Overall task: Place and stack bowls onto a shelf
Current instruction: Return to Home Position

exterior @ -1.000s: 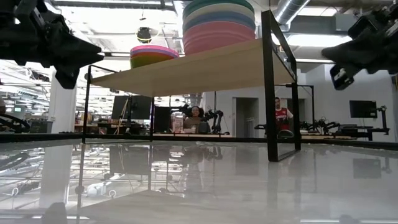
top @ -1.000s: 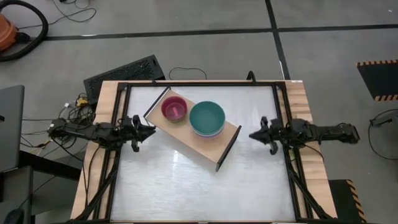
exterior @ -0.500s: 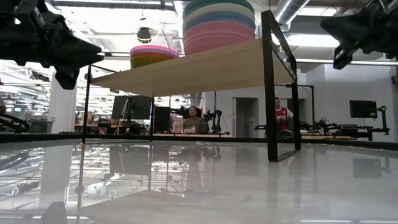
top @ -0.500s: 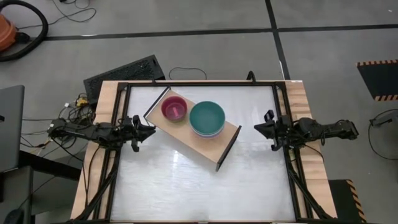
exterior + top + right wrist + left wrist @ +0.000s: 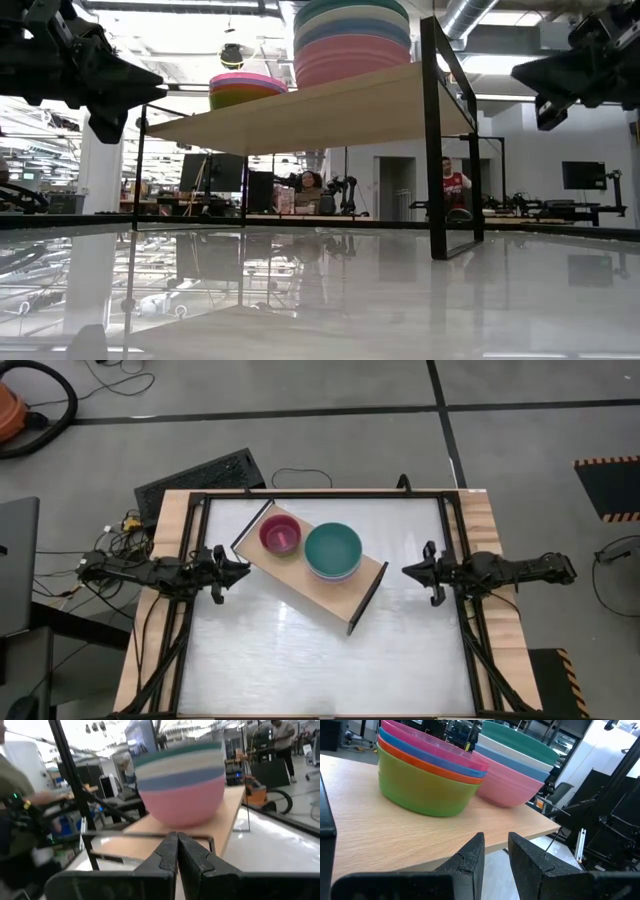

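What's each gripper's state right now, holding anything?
Left gripper: open a little, holding nothing.
Right gripper: shut, holding nothing.

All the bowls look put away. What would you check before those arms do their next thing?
1. The small bowl stack sits fully on the shelf: ok.
2. The large bowl stack stands level, not leaning: ok.
3. Eight bowls counted, four per stack: ok.
4. The left tool is empty, slightly open, off the shelf's end: ok.
5. The right tool is shut on nothing, apart from the shelf: ok.
6. The people are at a safe distance: cannot tell; two show far back in the low view.
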`<state>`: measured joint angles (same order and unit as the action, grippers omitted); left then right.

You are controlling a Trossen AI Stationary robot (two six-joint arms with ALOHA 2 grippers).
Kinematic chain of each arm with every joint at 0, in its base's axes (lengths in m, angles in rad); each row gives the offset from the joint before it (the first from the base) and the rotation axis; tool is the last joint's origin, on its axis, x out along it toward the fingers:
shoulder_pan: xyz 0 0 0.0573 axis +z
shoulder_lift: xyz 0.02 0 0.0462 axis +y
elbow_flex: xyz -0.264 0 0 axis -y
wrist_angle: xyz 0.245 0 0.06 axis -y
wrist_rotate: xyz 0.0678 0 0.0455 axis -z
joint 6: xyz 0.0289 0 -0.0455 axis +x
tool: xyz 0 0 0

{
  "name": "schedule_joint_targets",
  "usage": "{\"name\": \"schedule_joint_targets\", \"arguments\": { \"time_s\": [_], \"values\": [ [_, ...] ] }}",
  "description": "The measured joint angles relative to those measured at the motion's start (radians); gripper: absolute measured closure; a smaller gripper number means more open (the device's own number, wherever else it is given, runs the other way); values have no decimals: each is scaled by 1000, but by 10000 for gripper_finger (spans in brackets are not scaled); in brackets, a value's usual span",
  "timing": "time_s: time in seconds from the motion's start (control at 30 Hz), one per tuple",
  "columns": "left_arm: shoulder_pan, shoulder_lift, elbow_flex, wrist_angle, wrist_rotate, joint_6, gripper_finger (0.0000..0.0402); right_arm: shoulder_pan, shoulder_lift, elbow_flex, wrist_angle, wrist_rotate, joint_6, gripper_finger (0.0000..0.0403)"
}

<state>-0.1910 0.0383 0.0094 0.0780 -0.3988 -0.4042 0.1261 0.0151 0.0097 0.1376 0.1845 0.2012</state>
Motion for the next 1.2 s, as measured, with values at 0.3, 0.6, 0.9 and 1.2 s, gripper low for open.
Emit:
{"name": "schedule_joint_targets", "arguments": {
  "time_s": [0.3,0.6,0.9,1.2],
  "values": [
    [0,0,0,0,0,0,329,0,3,0,-89,-5,0,365],
    [0,0,0,0,0,0,329,0,5,0,-95,-5,0,365],
    [0,0,0,0,0,0,329,0,5,0,-98,-4,1,365],
    [0,0,0,0,0,0,329,0,5,0,-100,-4,1,365]
  ]
}}
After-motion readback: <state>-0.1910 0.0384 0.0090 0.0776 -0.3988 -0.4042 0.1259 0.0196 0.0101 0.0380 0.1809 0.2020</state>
